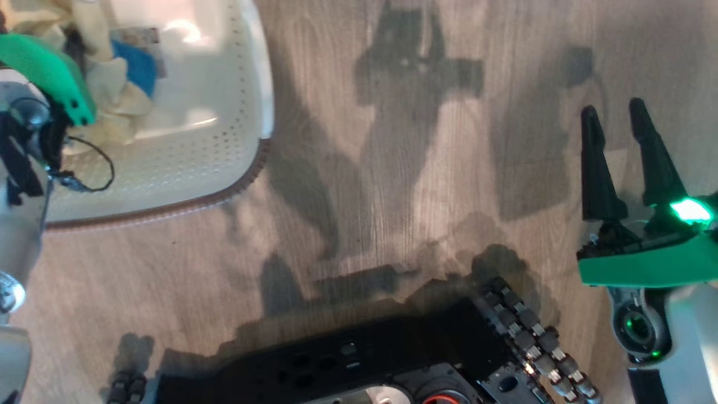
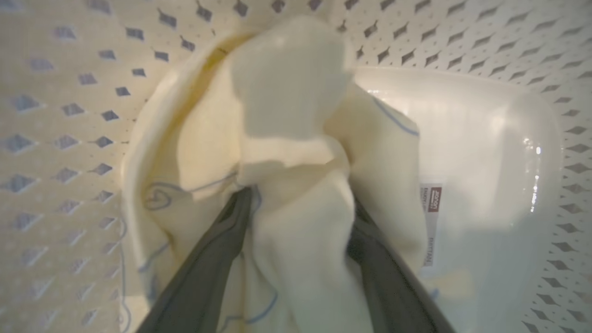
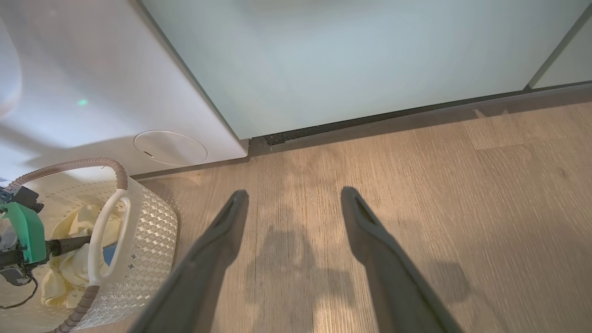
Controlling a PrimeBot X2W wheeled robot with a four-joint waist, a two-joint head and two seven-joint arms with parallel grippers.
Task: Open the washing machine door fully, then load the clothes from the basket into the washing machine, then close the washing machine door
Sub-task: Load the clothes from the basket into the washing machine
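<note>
I noted the left gripper [image 2: 298,199] spread wide astride the clothes [image 2: 291,92], bunched against a wall of the basket [image 2: 69,138] near the washing machine [image 3: 92,69], and the right gripper [image 3: 295,194] equally wide over wood floor [image 3: 462,194], short of the cabinet [image 3: 370,55].

Head cam: soft, slight motion blur. Soft-edged robot shadows on the floor [image 1: 392,224] left of the right gripper [image 1: 612,106], thrown ahead of it, so light is behind and above. Green LED [image 1: 691,211] at its base clips white. Glare patches inside the basket [image 1: 224,146]. Left wrist: clothes [image 2: 296,115] at the left gripper [image 2: 298,194] too close, out of focus; specular streak right of it. Right wrist: sharp, warm light pool between the fingers [image 3: 217,249], faint shadows there.
</note>
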